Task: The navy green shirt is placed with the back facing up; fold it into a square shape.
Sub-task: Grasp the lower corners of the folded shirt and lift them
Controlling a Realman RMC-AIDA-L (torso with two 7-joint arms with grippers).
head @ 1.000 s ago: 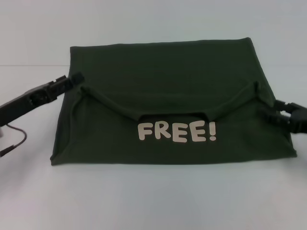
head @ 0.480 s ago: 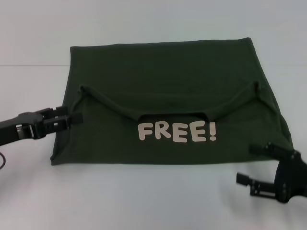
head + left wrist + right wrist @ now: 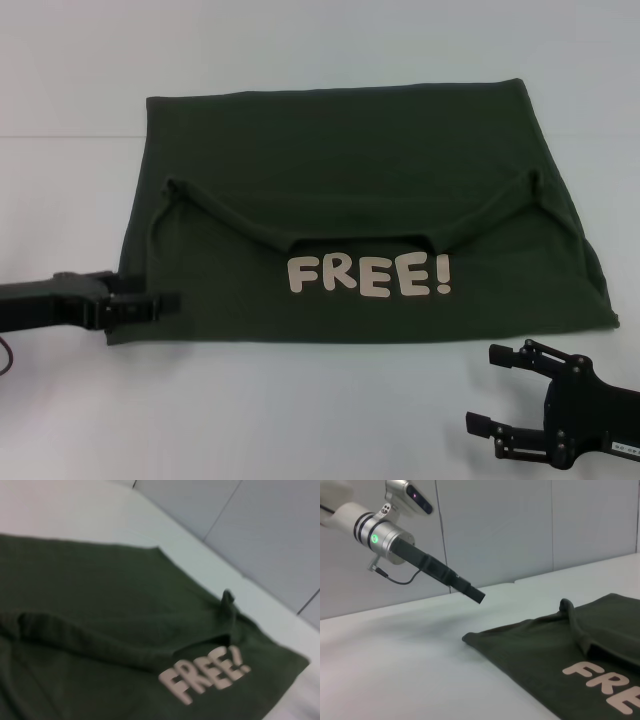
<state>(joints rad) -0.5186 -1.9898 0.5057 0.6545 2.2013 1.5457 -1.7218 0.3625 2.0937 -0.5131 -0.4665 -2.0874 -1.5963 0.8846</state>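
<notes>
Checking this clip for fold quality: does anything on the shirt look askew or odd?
Mostly tidy. The navy green shirt lies folded with the FREE! lettering up, but its folded-in flap edges sag unevenly and poke up in small peaks at both ends. The near right corner flares outward.

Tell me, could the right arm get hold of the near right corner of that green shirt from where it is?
Probably yes: the right gripper is open just off the navy green shirt, with only bare table between.

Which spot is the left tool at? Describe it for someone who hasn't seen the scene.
Start at the white table, where the navy green shirt lies folded with cream FREE! lettering facing up. Follow its near edge to the corner on the robot's left. The left tool sits at that corner, while the right tool hangs open off the cloth, near the opposite corner.
</notes>
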